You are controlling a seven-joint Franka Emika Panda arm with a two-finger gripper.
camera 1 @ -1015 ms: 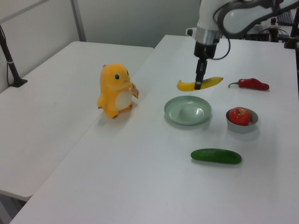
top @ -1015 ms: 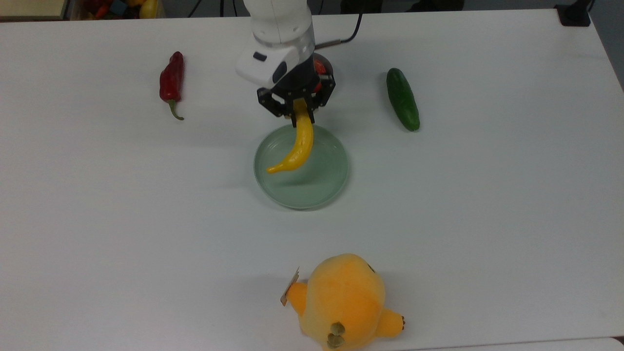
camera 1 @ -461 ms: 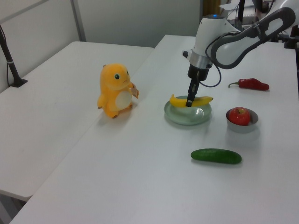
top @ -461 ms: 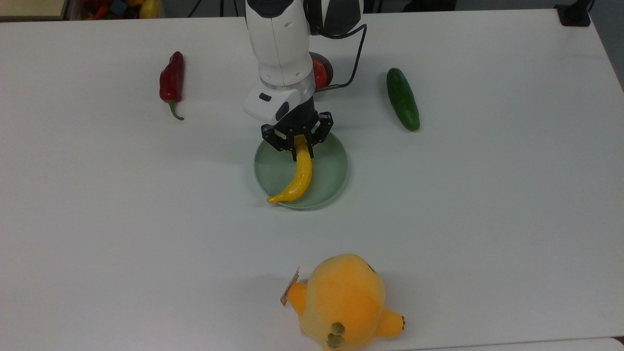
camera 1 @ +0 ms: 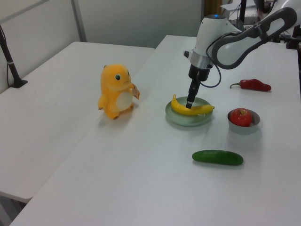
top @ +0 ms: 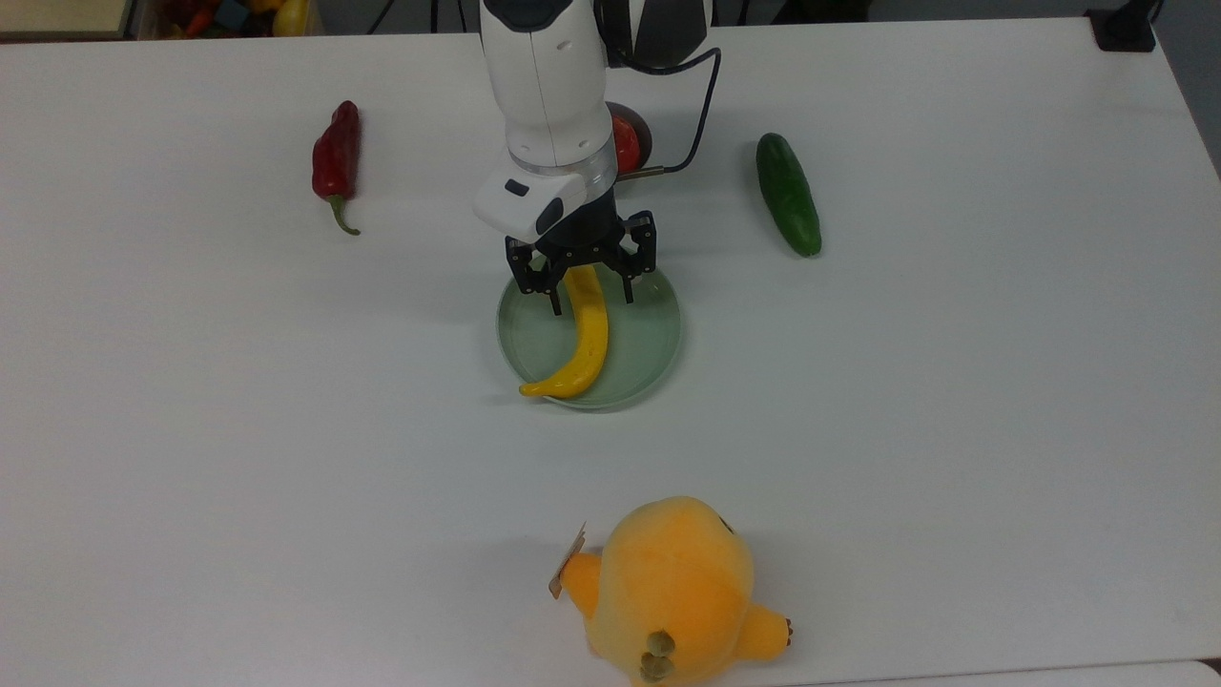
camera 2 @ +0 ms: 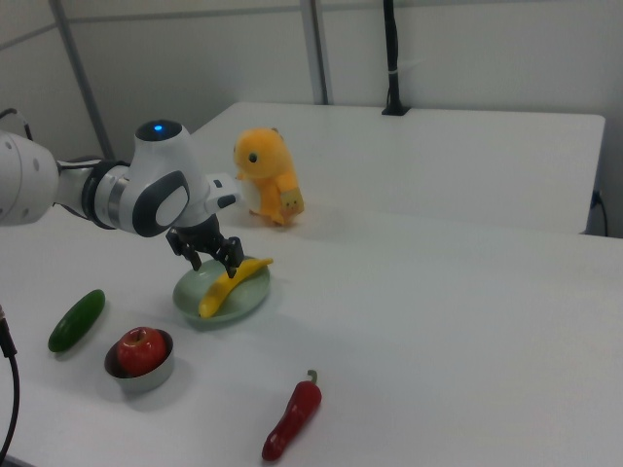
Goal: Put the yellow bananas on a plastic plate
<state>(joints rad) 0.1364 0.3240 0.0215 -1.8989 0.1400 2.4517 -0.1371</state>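
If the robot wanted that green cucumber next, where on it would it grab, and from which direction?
Probably the middle of the cucumber, coming straight down from above. It lies flat on the table with open space along both long sides, so the gripper could put a finger on each side across its narrow width. Its rounded ends would likely slip; the even middle keeps it balanced.

A wide white table (top: 954,429) with a smooth matte top takes up most of the room seen here, lit evenly with soft shadows. In the left view, a second white table (camera 1: 51,84) stands just beside it at 9 o'clock, with a dark seam between them. Behind both runs a plain pale grey wall (camera 1: 141,19) with a thin upright metal post (camera 1: 78,21). In the right view, a black pole (camera 2: 390,58) rises at 12 o'clock.
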